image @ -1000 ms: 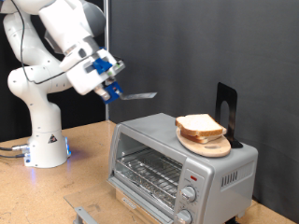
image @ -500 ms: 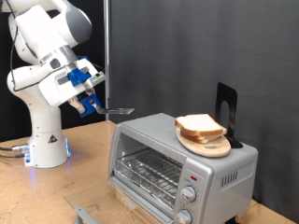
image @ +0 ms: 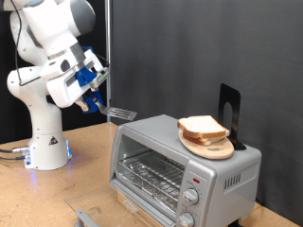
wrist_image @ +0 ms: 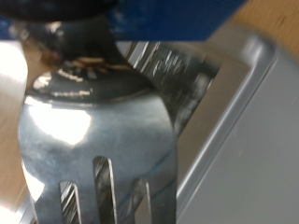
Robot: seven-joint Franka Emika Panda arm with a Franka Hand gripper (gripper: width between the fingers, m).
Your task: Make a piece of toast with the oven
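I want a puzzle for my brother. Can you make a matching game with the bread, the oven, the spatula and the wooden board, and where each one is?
Things:
1. bread
2. oven
3. spatula
4. wooden board

Places:
A. held up in the air by the gripper
B. on top of the oven
C. on the wooden board
D. on the table

Pairs: 1-C, 2-D, 3-A, 4-B

Black backdrop curtain (image: 189, 47) behind the jaws, thin pale upright strip (image: 5, 47) left of exterior view's middle. Wooden tabletop (image: 57, 194) well below the jaws. Cables (image: 9, 151) trail on it. Even, diffuse lighting.
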